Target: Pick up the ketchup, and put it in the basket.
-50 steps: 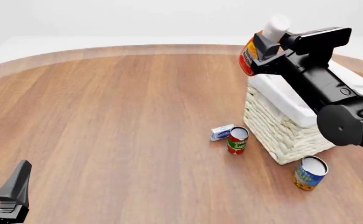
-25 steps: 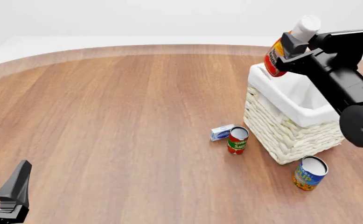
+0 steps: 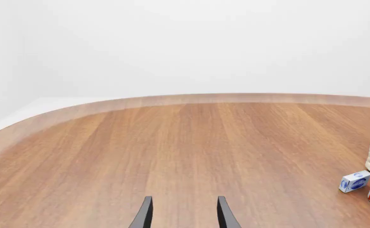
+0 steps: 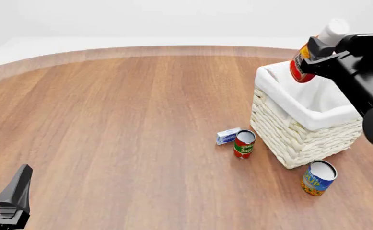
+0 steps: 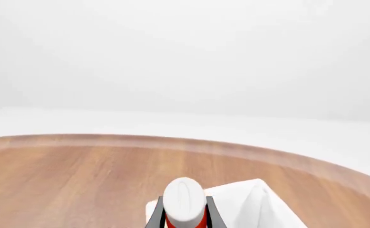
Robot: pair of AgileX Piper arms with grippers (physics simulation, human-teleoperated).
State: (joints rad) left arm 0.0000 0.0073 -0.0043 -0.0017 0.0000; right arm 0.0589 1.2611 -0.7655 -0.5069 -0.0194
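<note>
Right fingers (image 4: 316, 50) grasping ketchup (image 4: 303, 67) | left fingers (image 3: 183, 214) released | round wood table (image 4: 122, 120) | white room

red ketchup (image 4: 299, 67), cream woven basket (image 4: 289, 134), white liner (image 4: 314, 103)

Tilted ketchup (image 4: 303, 65) above basket (image 4: 301, 129).

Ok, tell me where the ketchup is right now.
In the front view the ketchup is at the far right, held tilted in the right pincer above the basket, over its far side.
</note>
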